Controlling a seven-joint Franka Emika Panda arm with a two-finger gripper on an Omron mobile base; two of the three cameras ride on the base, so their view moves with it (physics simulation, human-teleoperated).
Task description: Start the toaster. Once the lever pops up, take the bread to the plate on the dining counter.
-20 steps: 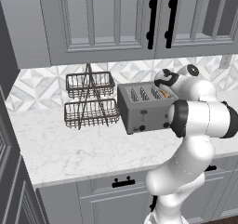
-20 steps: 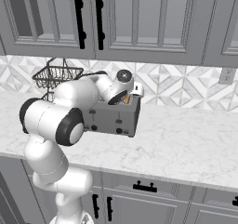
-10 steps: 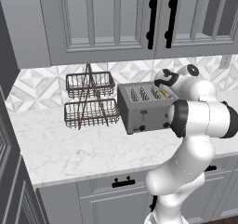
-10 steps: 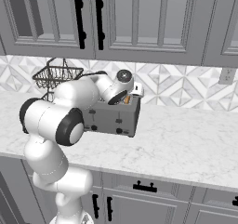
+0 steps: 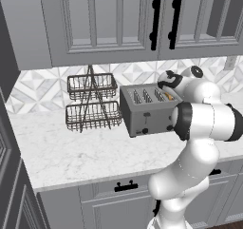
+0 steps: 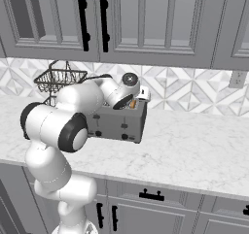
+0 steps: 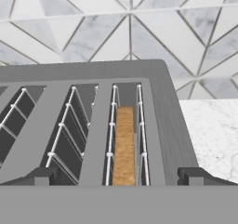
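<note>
Open gripper (image 7: pixel 118 175), its 2 fingertips (image 7: pixel 42 175) spread wide, poised above the toaster (image 5: pixel 147 111), bread (image 7: pixel 123 146) seated in its rightmost slot.

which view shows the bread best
The hand view: the bread stands edge-up in the toaster's rightmost slot. The left base view shows an orange sliver; the right base view shows one too, beside the arm.

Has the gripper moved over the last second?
No. In both base views the gripper hangs in the same spot over the toaster, jaws wide, above the slot holding the bread.
</note>
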